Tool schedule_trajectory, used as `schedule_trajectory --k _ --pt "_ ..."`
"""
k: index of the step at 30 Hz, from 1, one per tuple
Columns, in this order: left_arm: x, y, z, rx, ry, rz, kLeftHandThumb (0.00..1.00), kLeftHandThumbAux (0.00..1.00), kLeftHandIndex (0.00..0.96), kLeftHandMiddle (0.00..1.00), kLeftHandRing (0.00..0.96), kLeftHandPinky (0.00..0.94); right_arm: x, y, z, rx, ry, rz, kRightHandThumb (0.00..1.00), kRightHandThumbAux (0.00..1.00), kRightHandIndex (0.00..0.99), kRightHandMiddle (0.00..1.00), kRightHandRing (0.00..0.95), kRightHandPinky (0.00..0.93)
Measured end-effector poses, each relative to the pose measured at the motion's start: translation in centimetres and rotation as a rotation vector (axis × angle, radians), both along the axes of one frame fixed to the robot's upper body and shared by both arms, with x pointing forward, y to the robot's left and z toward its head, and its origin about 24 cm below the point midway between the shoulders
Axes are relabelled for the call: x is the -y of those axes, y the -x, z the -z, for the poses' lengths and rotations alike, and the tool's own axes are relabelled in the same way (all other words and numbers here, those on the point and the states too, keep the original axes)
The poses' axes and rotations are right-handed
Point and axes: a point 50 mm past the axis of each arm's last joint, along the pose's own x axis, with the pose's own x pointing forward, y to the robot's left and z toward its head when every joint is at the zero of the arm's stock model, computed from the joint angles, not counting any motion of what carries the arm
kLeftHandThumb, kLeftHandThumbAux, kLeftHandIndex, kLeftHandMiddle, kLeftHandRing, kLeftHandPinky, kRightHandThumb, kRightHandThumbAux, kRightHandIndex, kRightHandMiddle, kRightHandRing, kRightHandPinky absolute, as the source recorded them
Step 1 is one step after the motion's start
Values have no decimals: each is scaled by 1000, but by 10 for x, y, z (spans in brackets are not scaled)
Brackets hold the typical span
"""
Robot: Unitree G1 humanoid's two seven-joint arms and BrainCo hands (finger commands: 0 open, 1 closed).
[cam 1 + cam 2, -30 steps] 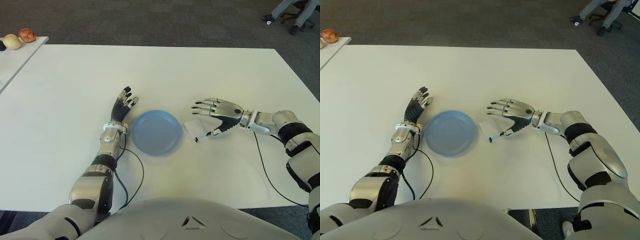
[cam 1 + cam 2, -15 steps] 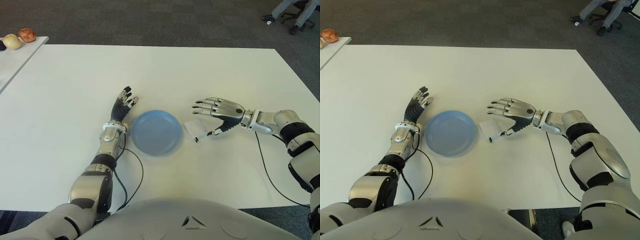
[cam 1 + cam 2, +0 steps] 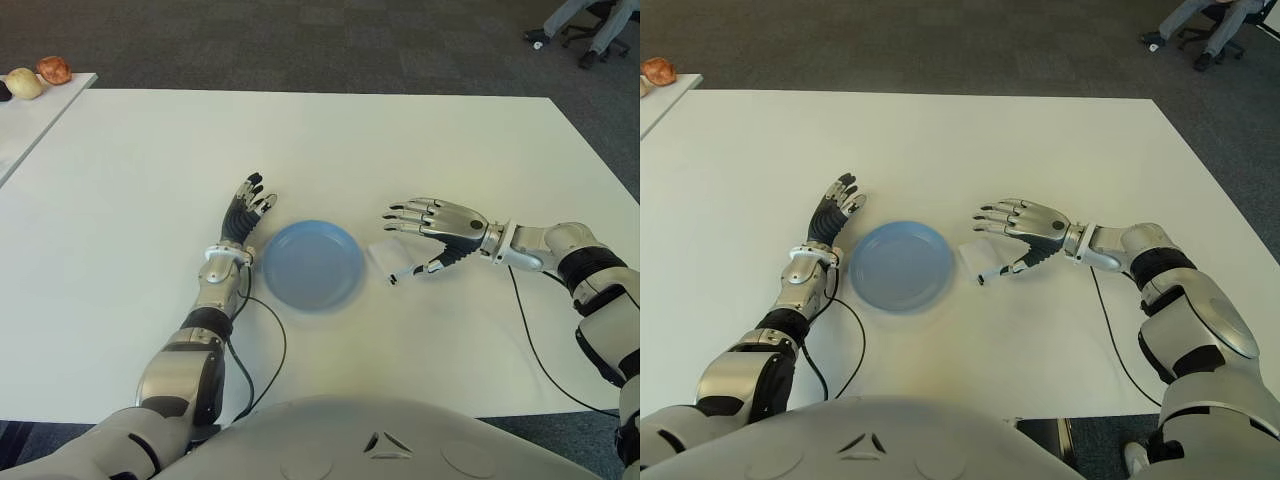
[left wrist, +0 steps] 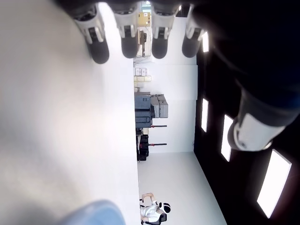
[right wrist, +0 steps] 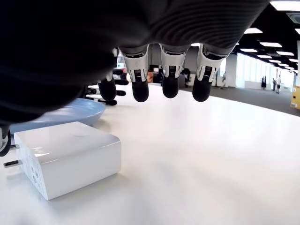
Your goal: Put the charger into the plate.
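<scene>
Reaching was the step in hand: my right hand (image 3: 437,232) hovered with spread fingers (image 5: 170,76) just over the charger (image 5: 65,157), and it held nothing. The charger, a small white block with its two prongs showing, lay on the white table (image 3: 420,140) just beside the blue plate (image 3: 312,264), on the side of my right hand, and it did not touch the plate's rim as far as I could see. My thumb was low, near the charger's near edge, but I could not tell if it touched. I judged that the next move called for lowering the hand, closing fingers and thumb on the block's two broad sides, then lifting it over the rim. My left hand (image 3: 246,216) showed beside the plate on its left side, fingers stretched out and holding nothing.
</scene>
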Motion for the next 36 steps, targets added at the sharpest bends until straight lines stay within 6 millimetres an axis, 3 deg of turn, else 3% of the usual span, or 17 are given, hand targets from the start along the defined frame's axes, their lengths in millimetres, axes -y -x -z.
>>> schedule_trajectory --k 36 --pt "6 6 1 13 13 16 0 560 47 63 62 88 -16 -3 9 -148 94 14 158 205 0 0 0 0"
